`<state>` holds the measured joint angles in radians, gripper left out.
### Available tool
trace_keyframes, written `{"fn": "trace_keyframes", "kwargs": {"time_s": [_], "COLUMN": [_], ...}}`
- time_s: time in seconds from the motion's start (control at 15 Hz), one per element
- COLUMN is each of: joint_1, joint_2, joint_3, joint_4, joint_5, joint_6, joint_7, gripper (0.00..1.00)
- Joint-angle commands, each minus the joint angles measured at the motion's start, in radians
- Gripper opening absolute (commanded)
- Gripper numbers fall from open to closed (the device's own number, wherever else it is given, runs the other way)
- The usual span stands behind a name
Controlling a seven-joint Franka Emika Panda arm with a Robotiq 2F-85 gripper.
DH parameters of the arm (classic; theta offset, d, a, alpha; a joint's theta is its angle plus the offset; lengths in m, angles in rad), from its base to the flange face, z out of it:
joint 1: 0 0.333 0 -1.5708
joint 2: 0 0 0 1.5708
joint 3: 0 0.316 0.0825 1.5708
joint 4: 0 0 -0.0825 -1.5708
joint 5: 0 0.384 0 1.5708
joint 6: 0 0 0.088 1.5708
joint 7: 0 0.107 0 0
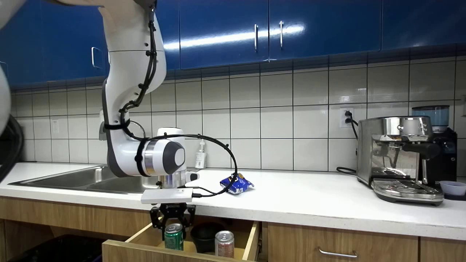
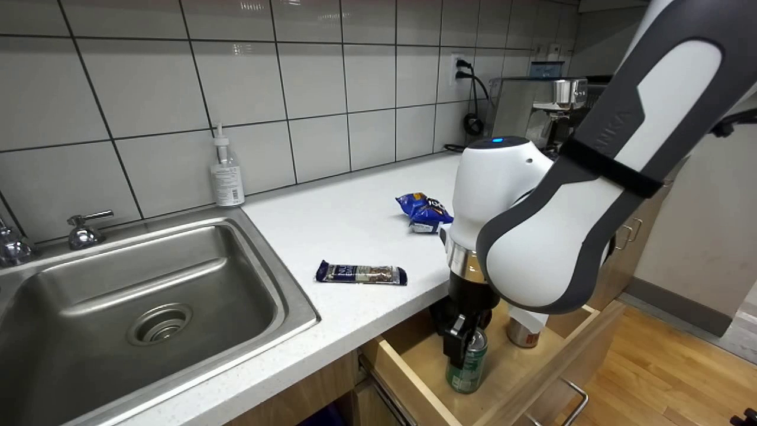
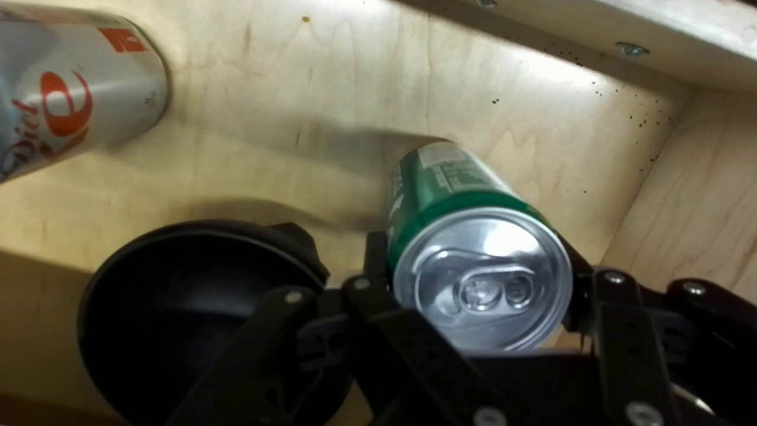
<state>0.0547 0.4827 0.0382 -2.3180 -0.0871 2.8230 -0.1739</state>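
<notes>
My gripper (image 1: pixel 174 234) points down into an open wooden drawer (image 1: pixel 251 240), shut on a green can (image 2: pixel 467 374). In the wrist view one finger presses each side of the can near its silver lid (image 3: pixel 482 278). The can stands upright, and its base seems to meet the drawer bottom (image 3: pixel 331 77). A black bowl (image 3: pixel 195 284) sits close beside the gripper and is partly hidden by it in that view. Farther off in the drawer is a silver Diet Coke can (image 3: pixel 83 94), seen in both exterior views too.
The white counter's edge (image 2: pixel 355 337) overhangs the drawer's back. On the counter are a nut bar (image 2: pixel 362 273), a blue snack bag (image 1: pixel 237 183) and a coffee machine (image 1: pixel 397 156). A steel sink (image 2: pixel 148 278) and a soap bottle (image 2: pixel 227 177) are also there.
</notes>
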Motion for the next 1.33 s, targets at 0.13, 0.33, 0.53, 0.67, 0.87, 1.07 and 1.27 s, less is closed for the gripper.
{"fn": "trace_keyframes", "kwargs": {"time_s": [0.13, 0.33, 0.53, 0.67, 0.87, 1.07, 1.27], "joint_1": [0.024, 0.020, 0.022, 0.025, 0.010, -0.008, -0.026], "joint_2": [0.023, 0.024, 0.012, -0.008, -0.039, -0.088, -0.143], "joint_3": [-0.021, -0.015, -0.015, -0.016, 0.003, 0.020, 0.033], "joint_4": [0.042, 0.049, 0.043, 0.031, 0.014, -0.010, -0.025], "joint_5": [-0.024, -0.020, -0.025, -0.028, -0.013, 0.005, 0.034], "joint_6": [-0.015, -0.023, -0.035, -0.050, -0.077, -0.133, -0.210], "joint_7": [0.048, 0.041, 0.034, 0.036, 0.022, 0.007, -0.005], "gripper": [0.38, 0.88, 0.99, 1.00, 1.00, 1.00, 1.00]}}
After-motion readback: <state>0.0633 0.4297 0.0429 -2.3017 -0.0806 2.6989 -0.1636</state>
